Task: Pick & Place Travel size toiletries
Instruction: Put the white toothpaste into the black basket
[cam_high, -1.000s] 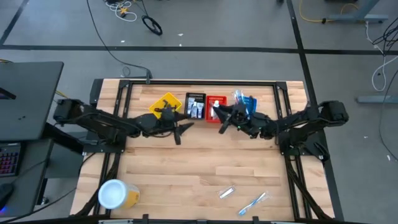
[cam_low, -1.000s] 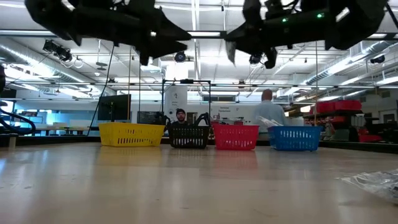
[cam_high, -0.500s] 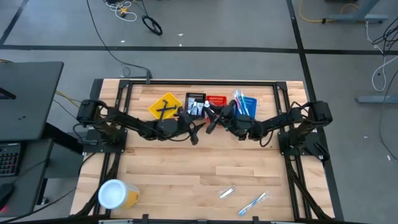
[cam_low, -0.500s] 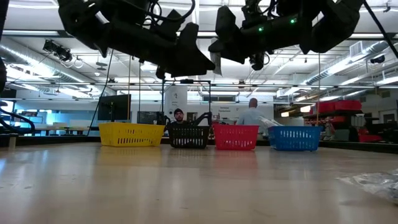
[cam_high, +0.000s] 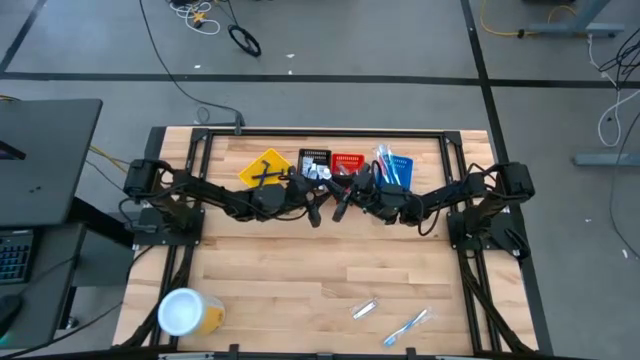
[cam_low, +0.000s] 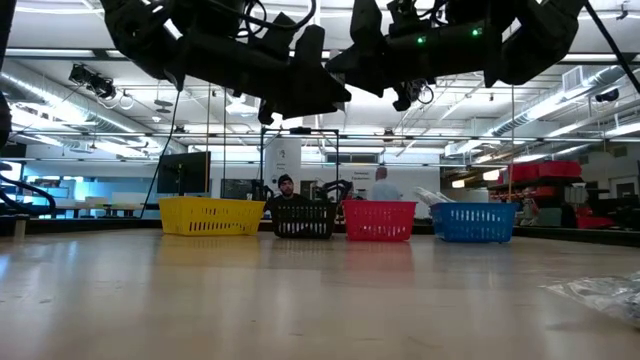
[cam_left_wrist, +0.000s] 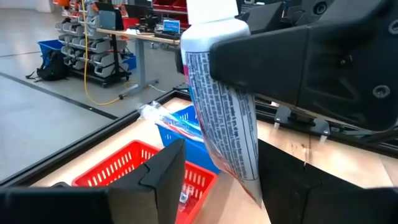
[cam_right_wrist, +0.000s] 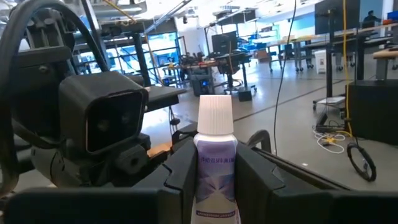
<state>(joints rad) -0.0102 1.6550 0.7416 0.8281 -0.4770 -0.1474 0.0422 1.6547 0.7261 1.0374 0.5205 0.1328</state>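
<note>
Wooden tabletop (cam_high: 300, 270) carries four baskets (cam_high: 315, 168) upper centre, packet (cam_high: 364, 309) and toothbrush (cam_high: 407, 325) lower right. Right claw (cam_right_wrist: 211, 171) pinches a white-capped tube (cam_right_wrist: 215, 162); left claw (cam_left_wrist: 217, 180) spread around it. Grey floor (cam_high: 350, 40) beyond.

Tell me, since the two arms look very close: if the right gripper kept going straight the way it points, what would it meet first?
Most likely the left gripper, facing the right gripper, which grips a white tube. Depth unclear.
</note>
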